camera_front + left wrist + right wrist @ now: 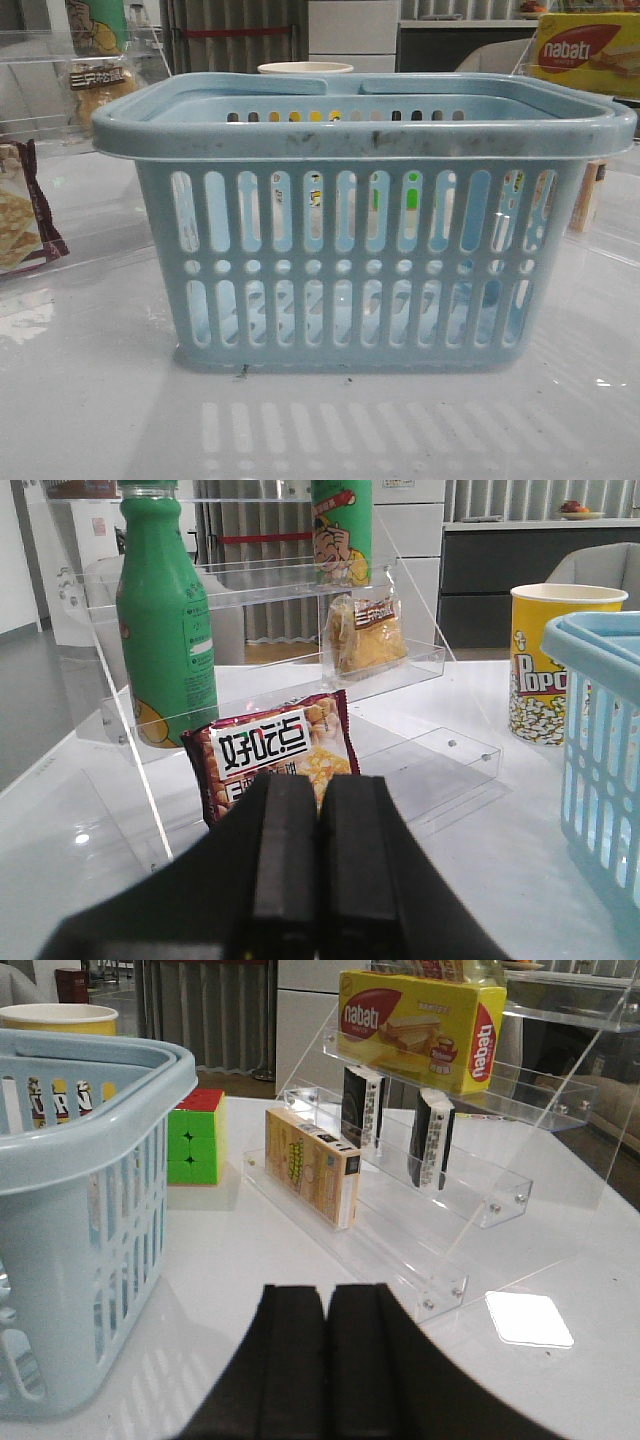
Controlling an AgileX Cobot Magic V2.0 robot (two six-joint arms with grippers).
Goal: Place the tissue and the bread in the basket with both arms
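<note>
White, glossy tabletop (90, 420) all round. Dead centre in front view, light-blue basket (365, 250), upright. At 10 o'clock from it, on a step of clear acrylic shelf (260, 595), bread (366, 632) in its clear bag, propped upright. At 9 o'clock, maroon-edged cracker packet (25, 205). At 12 o'clock, behind the far rim, popcorn cup (305, 68). At 2 o'clock, yellow nabati box (590, 50). Under that box, on right-hand acrylic rack (500, 1195), tissue (361, 1108) standing on edge, with second black packet (433, 1140) near it. Left pincer (318, 880) closed, fingers pressed together on nothing, well apart from bread. Right pincer (327, 1360) likewise together, gripping nothing, well apart from tissue.
</note>
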